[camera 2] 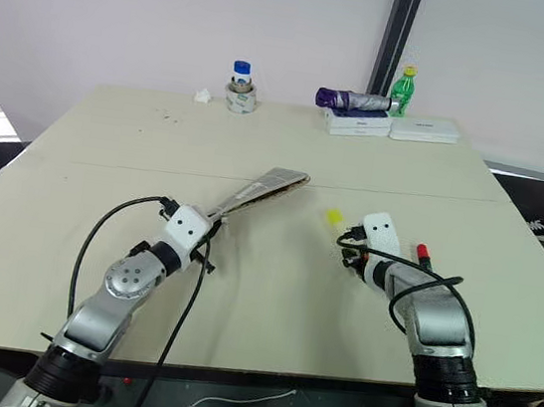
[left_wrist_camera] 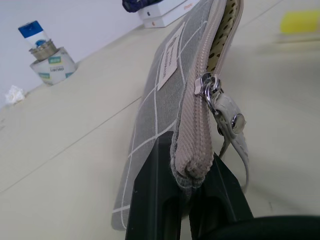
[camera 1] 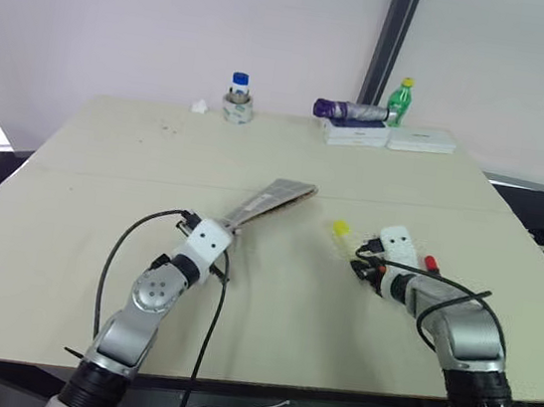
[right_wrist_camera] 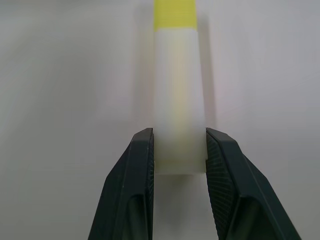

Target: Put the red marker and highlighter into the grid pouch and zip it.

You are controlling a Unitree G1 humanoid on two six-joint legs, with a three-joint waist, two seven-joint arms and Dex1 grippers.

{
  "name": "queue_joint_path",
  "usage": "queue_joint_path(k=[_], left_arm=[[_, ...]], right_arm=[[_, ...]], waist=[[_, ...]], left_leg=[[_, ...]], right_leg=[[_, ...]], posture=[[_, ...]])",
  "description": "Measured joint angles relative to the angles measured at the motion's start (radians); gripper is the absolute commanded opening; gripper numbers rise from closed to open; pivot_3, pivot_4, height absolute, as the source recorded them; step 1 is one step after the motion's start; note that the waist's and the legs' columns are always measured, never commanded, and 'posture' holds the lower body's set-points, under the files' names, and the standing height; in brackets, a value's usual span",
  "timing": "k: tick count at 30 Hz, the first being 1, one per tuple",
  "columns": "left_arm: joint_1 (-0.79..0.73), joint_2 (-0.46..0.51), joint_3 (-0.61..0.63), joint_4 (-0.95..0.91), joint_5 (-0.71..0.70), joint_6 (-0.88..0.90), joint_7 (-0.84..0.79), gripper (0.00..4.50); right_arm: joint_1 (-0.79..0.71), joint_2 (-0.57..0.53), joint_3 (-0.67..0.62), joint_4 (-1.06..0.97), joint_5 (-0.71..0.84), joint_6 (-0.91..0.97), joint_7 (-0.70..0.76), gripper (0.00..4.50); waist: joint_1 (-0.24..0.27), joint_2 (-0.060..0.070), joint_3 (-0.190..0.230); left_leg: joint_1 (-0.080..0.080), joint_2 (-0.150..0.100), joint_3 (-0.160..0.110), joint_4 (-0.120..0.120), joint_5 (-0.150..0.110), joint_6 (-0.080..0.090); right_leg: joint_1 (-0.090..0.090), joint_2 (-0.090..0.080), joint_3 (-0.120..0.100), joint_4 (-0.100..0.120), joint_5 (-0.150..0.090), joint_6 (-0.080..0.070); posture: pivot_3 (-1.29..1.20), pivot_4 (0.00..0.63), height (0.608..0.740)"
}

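Two grips at once: the left gripper [camera 1: 227, 226] pinches one end of the grid pouch [camera 1: 275, 198] and holds it on edge above the tabletop [camera 1: 106, 172], zipper side up; the right gripper [right_wrist_camera: 180, 150] has its fingers against both sides of the highlighter [right_wrist_camera: 179, 95].
Tabletop: pale and wide, with a jar, a yellow-capped bottle and flat boxes along the far edge, well apart from the work.
Grid pouch: its near corner is clamped between the left fingers [left_wrist_camera: 150, 200]; in the left wrist view the zipper pull [left_wrist_camera: 212, 92] sits close to that corner and the mouth gapes beyond it, showing a dotted lining.
Highlighter: lies on the tabletop in front of the right arm, its yellow cap [camera 1: 340, 229] pointing away from the hand; the pale blunt end sits between the right fingers [right_wrist_camera: 135, 185], their tips touching its sides, narrow but not fully shut.
Red marker: its red tip [camera 1: 431, 262] shows just beside the right wrist, on the outer side, not yet in the pouch.
Step in hand, as I judge it: securing the highlighter for the lift.
Doing it well: the hold is near the tail end, so squeeze firmly before raising, keep the stick level, and steer the cap end into the open stretch of the mouth while the left keeps the pouch steady.
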Motion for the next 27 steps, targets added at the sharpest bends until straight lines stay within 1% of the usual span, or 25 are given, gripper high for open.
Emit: queue_joint_path(k=[3,7,15,27], left_arm=[[-0.001,-0.006,0.0,0.009,0.0,-0.001,0.0,0.0],[-0.002,-0.01,0.0,0.013,0.0,-0.011,0.0,0.0],[-0.004,-0.03,0.0,0.015,0.0,-0.011,0.001,0.0],[-0.004,-0.048,-0.001,0.006,0.0,-0.01,0.0,0.0]], right_arm=[[-0.023,-0.04,-0.006,-0.093,0.056,-0.017,0.089,0.85],[-0.046,-0.046,-0.009,-0.159,0.112,-0.009,0.127,0.85],[-0.052,-0.046,0.034,-0.164,0.119,0.03,0.109,0.85],[-0.055,-0.05,0.078,-0.12,0.102,0.03,0.088,0.85]], waist=[[-0.002,0.0,0.0],[0.001,0.0,0.0],[0.002,0.0,0.0],[0.002,0.0,0.0]], left_leg=[[0.0,0.001,0.0,0.0,0.0,0.0],[0.0,0.001,-0.001,0.0,0.0,0.0],[0.0,0.0,-0.001,0.0,0.0,0.0],[0.0,0.0,-0.001,0.0,0.0,0.0]], right_leg=[[0.0,0.001,0.0,0.0,0.0,0.0],[0.0,0.001,0.0,0.0,0.0,0.0],[0.0,0.0,0.0,0.0,0.0,0.0],[0.0,0.0,0.0,0.0,0.0,0.0]], posture=[[0.0,0.15,0.737],[0.0,0.15,0.737],[0.0,0.15,0.737],[0.0,0.15,0.737]])
